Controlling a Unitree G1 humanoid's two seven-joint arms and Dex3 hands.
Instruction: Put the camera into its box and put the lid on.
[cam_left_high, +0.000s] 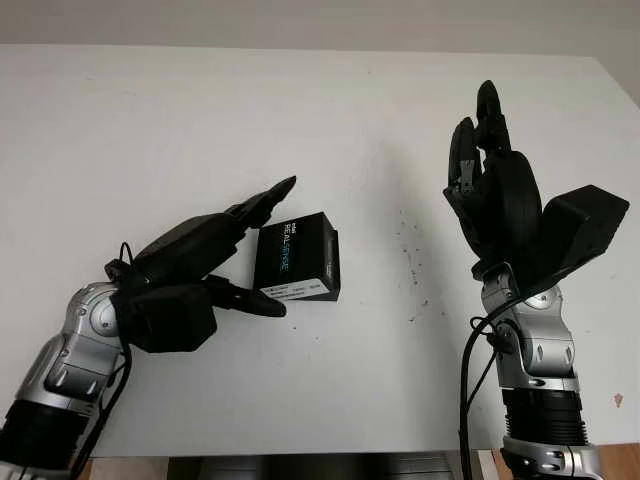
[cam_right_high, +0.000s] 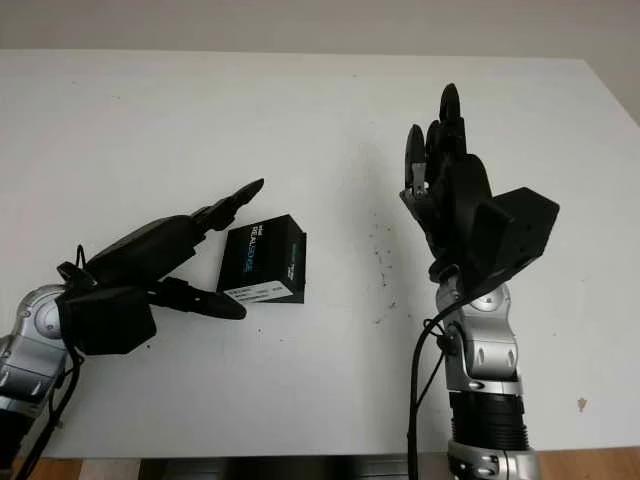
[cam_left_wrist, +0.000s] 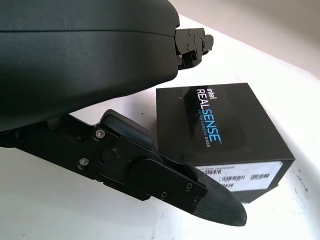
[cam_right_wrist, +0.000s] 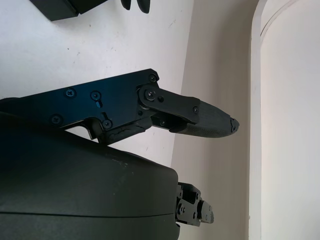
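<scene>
**Closed camera box on surface, left hand alongside, right hand raised**

The camera box (cam_left_high: 298, 258) is a black carton printed "intel REALSENSE" in white and blue, with a white barcode label on one side face. It stands on the white surface (cam_left_high: 200, 130), left of centre and toward the near edge. The lid is on: the printed top face is closed and sits flush on the carton in the left wrist view.

The left hand (cam_left_high: 215, 262) is at the left side of the box, low over the surface. It holds nothing and is open. One upper finger (cam_left_high: 268, 202) reaches past the far left corner of the box; the lower thumb-side finger (cam_left_wrist: 200, 195) lies along the near left edge, under the barcode label. Whether either finger touches the carton cannot be told. The box stands between the two fingers at its left side only; neither finger wraps around it.

The right hand (cam_left_high: 495, 190) is held upright above the right part of the surface, well apart from the box. Its fingers point up and away from the robot. It is open and holds nothing. In the right wrist view a corner of the box (cam_right_wrist: 55, 7) shows at the frame edge, beyond the hand's shell.

Small dark specks (cam_left_high: 410, 250) mark the surface between the box and the right hand.
</scene>
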